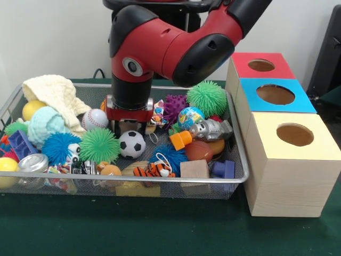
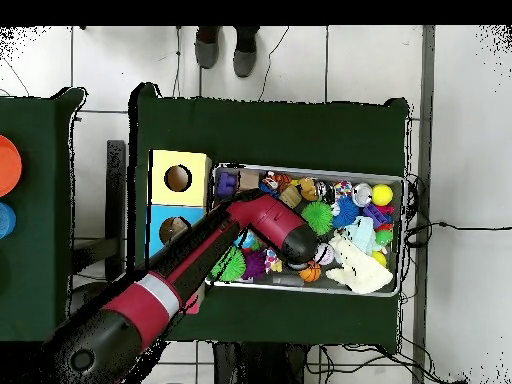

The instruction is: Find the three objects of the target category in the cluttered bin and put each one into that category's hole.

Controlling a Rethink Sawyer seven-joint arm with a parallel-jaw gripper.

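— Where is the basket [image 1: 234,178] sitting?

— On the green counter [image 1: 106,229], just beside my three wooden boxes. The yellow-topped box [image 1: 290,140] is nearest the camera in the front view, then the blue one [image 1: 276,95], then the red one [image 1: 261,65], each with a round hole in its lid.

— And your hand?

— My hand [image 1: 130,125] hangs down inside the basket, near its middle, over the pile of toys. It is spread wide open, though the black and red wrist hides most of it, and from overhead my arm [image 2: 190,265] covers it.

— What lies right around it?

— A soccer ball [image 1: 131,144] sits just in front of it, a baseball [image 1: 94,119] just beside it, and a green spiky ball [image 1: 99,144] next to the soccer ball. A purple spiky ball [image 1: 175,106] and another green spiky one [image 1: 206,98] lie towards the boxes.

— Anything else in there?

— A cream knitted cloth [image 1: 56,95] at the far corner, a blue spiky ball [image 1: 57,148], a small silver robot figure [image 1: 211,129], a wooden block [image 1: 194,169] and a toy tiger [image 1: 152,169] against the near rim.
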